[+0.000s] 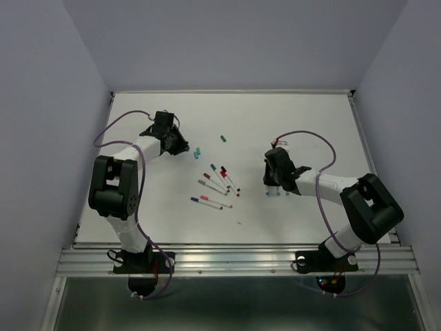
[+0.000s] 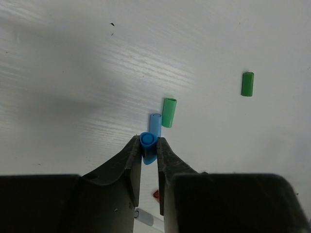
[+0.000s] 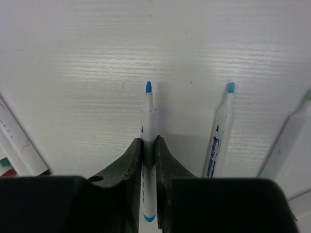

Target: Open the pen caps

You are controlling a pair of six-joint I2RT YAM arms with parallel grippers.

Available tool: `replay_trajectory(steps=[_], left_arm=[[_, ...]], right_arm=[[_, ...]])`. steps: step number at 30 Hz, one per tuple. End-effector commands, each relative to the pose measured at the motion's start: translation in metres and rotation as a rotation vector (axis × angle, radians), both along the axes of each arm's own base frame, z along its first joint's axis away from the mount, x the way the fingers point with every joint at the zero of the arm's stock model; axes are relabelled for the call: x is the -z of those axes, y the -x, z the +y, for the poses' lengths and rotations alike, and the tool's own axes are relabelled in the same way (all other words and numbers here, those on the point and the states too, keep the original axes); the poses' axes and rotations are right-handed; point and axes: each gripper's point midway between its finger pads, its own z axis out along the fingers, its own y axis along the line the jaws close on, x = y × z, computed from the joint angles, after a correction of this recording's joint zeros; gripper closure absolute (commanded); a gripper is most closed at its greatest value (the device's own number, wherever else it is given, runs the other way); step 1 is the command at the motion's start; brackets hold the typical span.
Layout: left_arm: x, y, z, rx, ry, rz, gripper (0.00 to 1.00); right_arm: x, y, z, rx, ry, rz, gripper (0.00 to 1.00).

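The left gripper pinches a blue cap; a paler blue cap and a green cap lie just ahead. The right gripper clamps an uncapped blue-tipped pen, a teal-tipped pen to its right.

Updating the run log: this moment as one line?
left claw: shut on blue cap | right claw: shut on uncapped blue-tipped pen | loose: light-blue cap, green cap

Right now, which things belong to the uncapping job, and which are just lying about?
Job: blue cap in left hand; blue-tipped pen in right hand; pens mid-table.
Lying about: green cap, teal-green cap, pale blue cap, teal-tipped pen.
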Motion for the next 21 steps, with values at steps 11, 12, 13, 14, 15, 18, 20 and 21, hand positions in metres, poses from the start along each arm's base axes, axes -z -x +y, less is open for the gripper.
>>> replay_trajectory(steps=[11,12,13,14,15,18,20,21], left_arm=[[0.009,0.009,-0.020,0.073,0.000,0.035,0.59],[0.007,0.009,-0.020,0.074,0.000,0.032,0.59],[0.007,0.009,-0.019,0.074,0.000,0.034,0.59],[0.003,0.009,-0.019,0.073,0.000,0.026,0.59],[0.001,0.009,-0.019,0.073,0.001,0.021,0.59],[-0.012,0.009,-0.020,0.078,0.006,-0.007,0.59],[-0.023,0.009,-0.021,0.085,0.013,-0.035,0.51],[-0.026,0.009,-0.021,0.086,0.013,-0.041,0.50]], right_arm=[[-0.007,-0.010,-0.024,0.115,0.083,-0.011,0.74],[-0.008,-0.011,-0.025,0.115,0.085,-0.015,0.73],[-0.013,-0.011,-0.024,0.108,0.079,-0.024,0.73],[-0.016,-0.011,-0.023,0.094,0.081,-0.032,0.67],[-0.019,-0.012,-0.022,0.091,0.072,-0.037,0.62],[-0.035,-0.014,-0.012,0.009,0.055,-0.069,0.51],[-0.048,-0.014,-0.002,-0.054,0.020,-0.095,0.41],[-0.053,-0.015,0.002,-0.072,0.006,-0.108,0.38]])
